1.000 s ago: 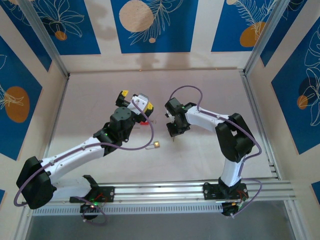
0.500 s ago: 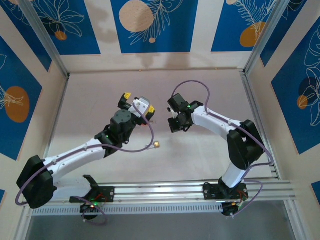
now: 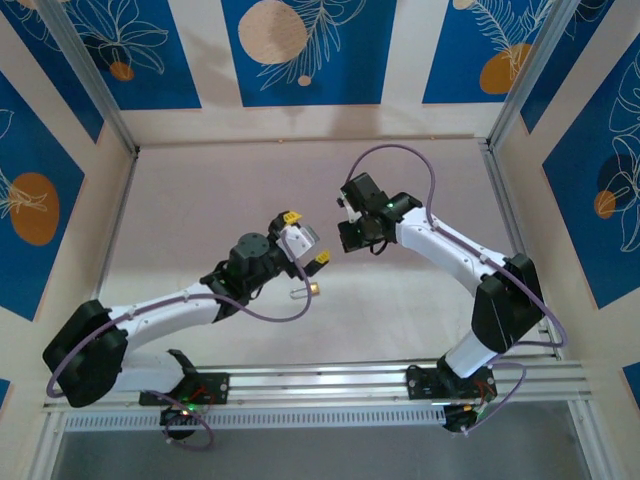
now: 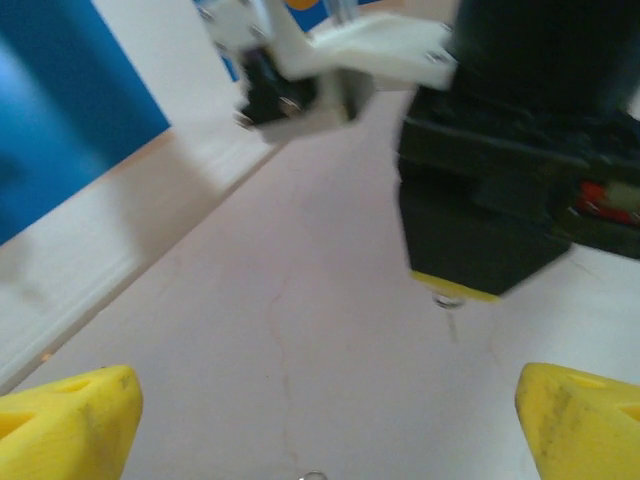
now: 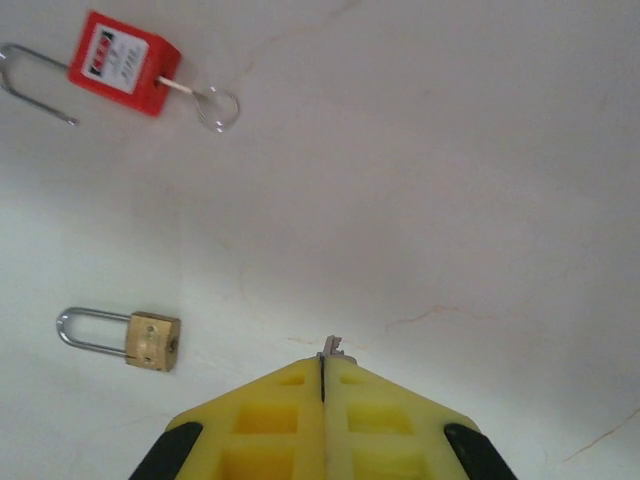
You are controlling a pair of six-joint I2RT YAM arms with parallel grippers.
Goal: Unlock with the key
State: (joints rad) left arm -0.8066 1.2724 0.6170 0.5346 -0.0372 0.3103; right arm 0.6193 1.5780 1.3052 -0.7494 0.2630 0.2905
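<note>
Table (image 3: 200, 190), pale and faintly veined, takes up the middle of the overhead view, with walls carrying blue floral panels (image 3: 300, 50) on three sides. Your left arm (image 3: 170, 305) stretches from the lower left toward the centre. Your right arm (image 3: 450, 250) bends in from the lower right, so the two wrists face each other near mid-frame.

Your left gripper (image 3: 306, 237) sits just left of centre with its yellow fingers spread wide and nothing between them. In its wrist view the two yellow tips sit in the bottom corners, with bare table between them, and the gripper (image 4: 320, 430) looks toward the right gripper, which is blurred at the upper right.

Your right gripper (image 3: 345, 243) hangs just right of centre, pointing down at the table. In its own wrist view the yellow pads are pressed together at the bottom centre of the gripper (image 5: 323, 385).

You can see a red padlock (image 5: 125, 63) lying flat in the upper left of the right wrist view, its shackle to the left and a wire ring on a short stem at its right end.

You will find a brass padlock (image 3: 313, 289) on the table just below the left gripper. In the right wrist view the padlock (image 5: 152, 340) lies at the lower left, shackle pointing left.

The key (image 5: 330, 347) is pinched between the right pads, with only its metal tip poking out above the table.
</note>
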